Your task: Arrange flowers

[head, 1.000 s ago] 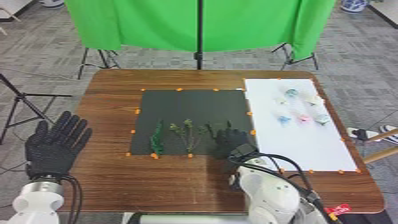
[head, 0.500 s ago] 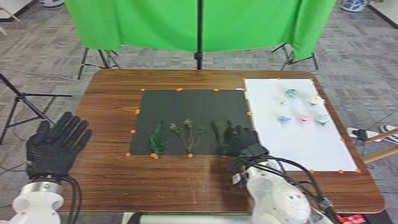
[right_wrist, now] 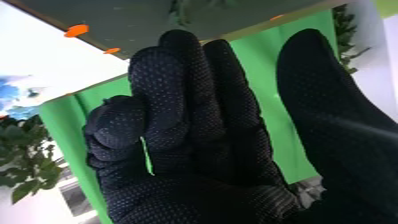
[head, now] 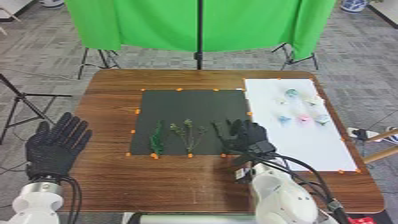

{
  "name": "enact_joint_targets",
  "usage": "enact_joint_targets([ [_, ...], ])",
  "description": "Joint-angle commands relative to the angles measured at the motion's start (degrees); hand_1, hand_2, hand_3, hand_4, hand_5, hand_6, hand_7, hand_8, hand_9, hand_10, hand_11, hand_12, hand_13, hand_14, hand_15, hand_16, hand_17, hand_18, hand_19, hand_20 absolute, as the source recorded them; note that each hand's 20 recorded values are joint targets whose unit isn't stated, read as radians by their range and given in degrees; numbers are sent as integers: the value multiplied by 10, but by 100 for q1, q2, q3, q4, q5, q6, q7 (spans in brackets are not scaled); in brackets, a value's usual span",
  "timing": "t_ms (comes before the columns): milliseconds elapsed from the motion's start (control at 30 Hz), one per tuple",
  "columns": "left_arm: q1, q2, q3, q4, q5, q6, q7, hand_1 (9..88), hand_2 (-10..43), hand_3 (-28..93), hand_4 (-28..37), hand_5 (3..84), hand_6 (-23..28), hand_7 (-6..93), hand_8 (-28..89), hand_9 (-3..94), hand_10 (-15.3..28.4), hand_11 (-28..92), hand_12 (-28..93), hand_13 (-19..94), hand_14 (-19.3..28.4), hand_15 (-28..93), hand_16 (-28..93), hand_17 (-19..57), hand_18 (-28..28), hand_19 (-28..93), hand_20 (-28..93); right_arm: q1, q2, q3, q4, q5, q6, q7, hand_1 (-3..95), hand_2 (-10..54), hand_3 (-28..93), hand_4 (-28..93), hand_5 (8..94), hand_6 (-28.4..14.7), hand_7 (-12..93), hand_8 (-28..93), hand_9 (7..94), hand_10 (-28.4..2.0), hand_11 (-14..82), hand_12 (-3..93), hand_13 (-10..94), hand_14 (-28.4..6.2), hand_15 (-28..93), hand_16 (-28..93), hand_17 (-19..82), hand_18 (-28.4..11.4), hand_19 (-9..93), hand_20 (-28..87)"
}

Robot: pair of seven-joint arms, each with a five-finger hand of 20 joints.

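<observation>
Six small flower heads lie on the white sheet (head: 302, 150) to the right of my dark mat (head: 191, 105): a pink one (head: 304, 119) between a blue one (head: 284, 119) and a pale bluish one (head: 322, 119), with the other three farther from me. On the mat's near part I see a green stem (head: 157, 141) and, just to its right, a branching sprig (head: 188, 136). My right hand (head: 252, 134) is over the near right part of the mat, beside the sheet; in my wrist view that hand (right_wrist: 195, 192) is released, its fingers loosely extended and its thumb well apart from them. My left hand (head: 55, 145) is at the left edge of the table (head: 107, 175), released too, fingers straight and spread.
</observation>
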Motion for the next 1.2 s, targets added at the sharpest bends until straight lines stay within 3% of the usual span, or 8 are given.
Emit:
enact_joint_targets([
  [33,69,-77,5,18,-44,-38,-13,278,153,728,-283,468,88,159,-84,398,146,202,131,301,149,381,-45,-17,131,290,143,27,150,607,174,-144,112,530,490,-95,728,-231,645,-69,215,-44,738,-183,252,247,680,-149,625,328,375,-278,913,372],
  [200,107,-77,-7,1,-49,-164,60,278,153,728,-283,468,88,158,-85,399,145,203,130,301,149,380,-45,-17,131,289,142,251,236,1331,567,417,18,234,489,-95,734,-232,644,-68,213,-50,731,-185,245,247,678,-146,619,328,374,-277,911,369],
  [433,-64,-38,5,30,-13,-411,38,277,153,727,-283,464,85,156,-84,396,146,196,129,301,148,374,-45,-17,131,287,141,406,298,1821,992,396,74,-25,495,-95,765,-269,550,-58,224,-102,585,-192,191,188,552,-132,548,343,288,-238,803,340],
  [600,-145,17,73,60,-64,-356,29,277,152,727,-283,463,85,154,-83,395,145,194,131,300,148,371,-42,-17,131,283,140,643,131,1693,1338,310,-83,-121,500,-95,775,-278,530,-53,225,-107,557,-189,181,183,540,-128,537,342,285,-236,800,344],
  [933,-318,100,159,111,-76,-312,-11,278,151,727,-283,464,84,154,-82,393,145,192,133,299,148,369,-40,-17,132,281,141,1383,-56,1215,2022,-37,-1070,-131,548,-95,755,-282,526,-41,206,-119,519,-172,147,165,537,-126,508,333,291,-239,810,363],
  [1000,-316,113,168,97,-43,-374,-26,277,151,728,-283,463,83,154,-82,393,145,192,133,299,148,369,-39,-17,131,281,142,1267,-19,1179,2023,-167,-850,-72,573,-95,744,-282,533,-39,203,-118,524,-172,144,163,544,-116,483,329,295,-236,807,360],
  [1133,-283,108,128,61,-46,-361,28,278,150,727,-283,463,84,155,-82,393,145,192,133,299,148,370,-39,-17,132,280,142,1061,11,1080,2079,-212,-47,59,672,-95,680,-282,609,-25,223,-113,639,-148,183,203,639,-68,381,410,350,-208,804,345],
  [1200,-268,112,116,58,-73,-326,75,278,149,727,-283,463,84,154,-82,393,145,192,133,299,148,369,-39,-17,132,280,142,947,12,1072,2096,-331,230,-36,693,-95,673,-282,657,-21,269,22,738,-121,110,342,691,-55,354,440,379,-189,830,312],
])
